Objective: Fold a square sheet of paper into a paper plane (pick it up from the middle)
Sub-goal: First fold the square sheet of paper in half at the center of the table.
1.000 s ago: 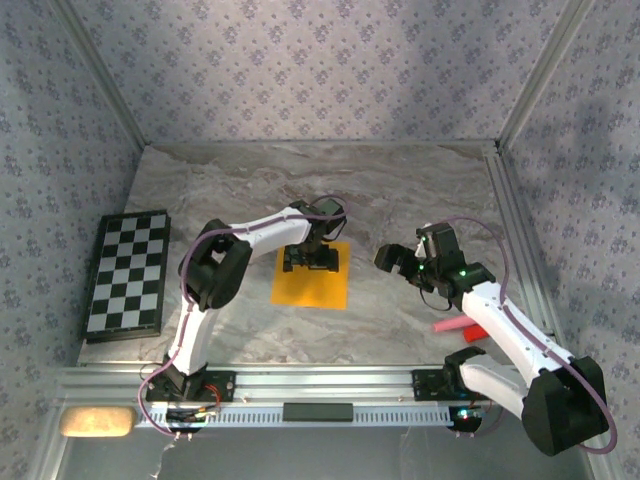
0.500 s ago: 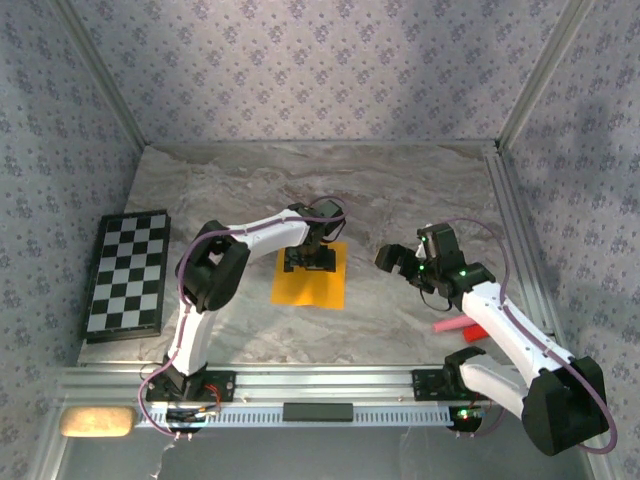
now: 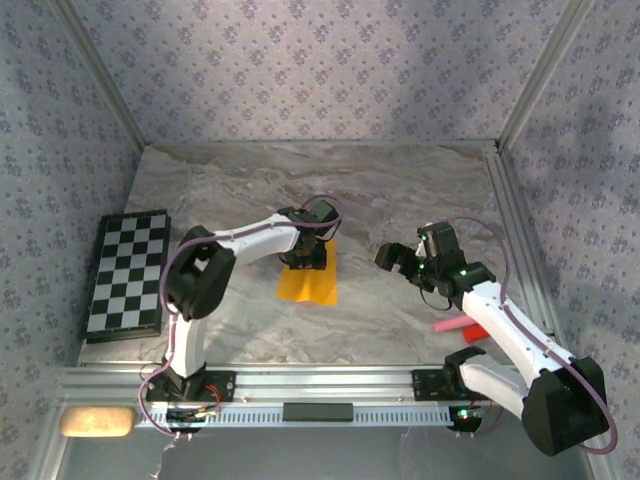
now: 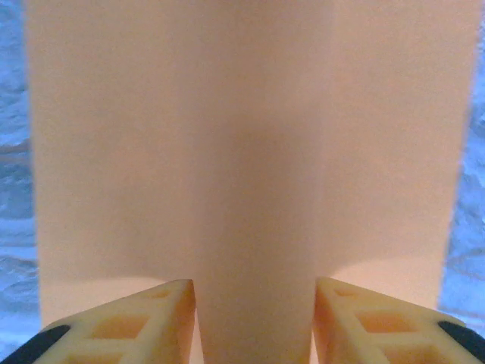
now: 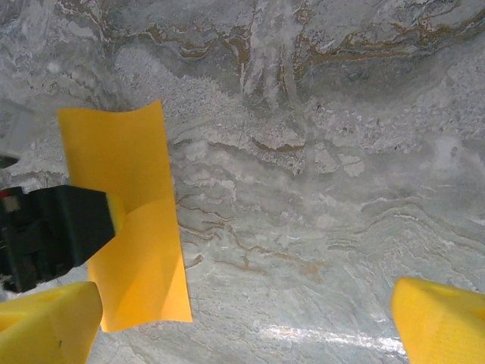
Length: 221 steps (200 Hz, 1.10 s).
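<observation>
A: Jaws first. What's your left gripper (image 4: 254,287) doing?

B: Its fingers (image 4: 163,303) are standing about half apart and pinching a raised hump of the square sheet of paper (image 4: 250,136) between them. The paper is touching both inner faces, so you're gripping it along its middle.

A: And your right gripper (image 5: 246,303)?

B: Its jaws are gaping wide and holding nothing. It's hovering over the bare marble table (image 5: 326,152), with the sheet off to its left and apart from it.

A: Where's the sheet sitting from above?

B: The top camera is showing the sheet (image 3: 308,285) near the middle of the table, in front of your left arm, with the left gripper (image 3: 304,260) sitting on its far half. The near half is rising in a ridge down its middle. From there it's looking narrower than a square, because the middle is bunching upward. In the right wrist view the sheet (image 5: 136,227) is bending across the grip line, with its two parts tilting differently.

A: Anything else around?

B: The chequered board (image 3: 127,272) is lying along the left edge of the table, well apart from the sheet. The pink stick (image 3: 445,326) is lying on the right side beside your right arm, also well apart from the paper.
</observation>
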Available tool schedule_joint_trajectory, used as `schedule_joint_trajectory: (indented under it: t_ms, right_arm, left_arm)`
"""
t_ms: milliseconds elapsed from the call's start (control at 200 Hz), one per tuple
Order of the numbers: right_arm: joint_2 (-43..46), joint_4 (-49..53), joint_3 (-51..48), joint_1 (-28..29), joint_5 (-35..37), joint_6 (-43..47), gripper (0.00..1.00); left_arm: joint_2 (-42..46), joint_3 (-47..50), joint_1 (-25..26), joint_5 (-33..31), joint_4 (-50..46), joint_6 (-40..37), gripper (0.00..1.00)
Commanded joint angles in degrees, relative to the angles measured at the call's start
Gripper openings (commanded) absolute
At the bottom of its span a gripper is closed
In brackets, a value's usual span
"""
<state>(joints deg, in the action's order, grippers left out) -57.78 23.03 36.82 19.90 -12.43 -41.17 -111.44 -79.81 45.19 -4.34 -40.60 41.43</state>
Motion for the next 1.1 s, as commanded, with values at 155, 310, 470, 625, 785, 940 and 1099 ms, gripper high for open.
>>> schedule_joint_trajectory:
  t_ms: [155, 310, 470, 625, 785, 940, 1099]
  right_arm:
    - [1.13, 1.9, 1.54, 0.16, 1.53, -0.81, 1.0]
    - [1.48, 2.41, 2.07, -1.01, 0.24, 0.21, 1.0]
    - [0.93, -6.52, -0.59, -6.98, -13.95, -4.64, 1.0]
    - [0.04, -9.44, -0.96, -9.06, -19.57, -5.54, 0.99]
    - [-3.17, -8.74, 1.56, -7.62, -22.61, -3.14, 0.96]
    - [-4.4, -5.72, 3.21, -4.74, -17.96, 0.57, 0.97]
    - [-5.06, -7.29, 2.33, -1.89, -14.54, 0.31, 0.97]
  left_arm:
    - [7.22, 1.65, -0.63, 7.12, 8.9, -1.0, 0.41]
    - [9.62, 4.25, -2.89, 22.48, 18.8, 2.52, 0.4]
    - [10.88, 7.96, -5.09, 34.8, 30.24, 9.02, 0.4]
    - [9.88, 11.88, -5.71, 38.21, 38.05, 13.75, 0.41]
    - [7.41, 17.01, -5.44, 39.13, 47.19, 20.09, 0.41]
    - [6.32, 19.25, -4.29, 36.24, 48.66, 21.18, 0.41]
    - [6.42, 20.15, -2.71, 31.01, 44.82, 18.43, 0.41]
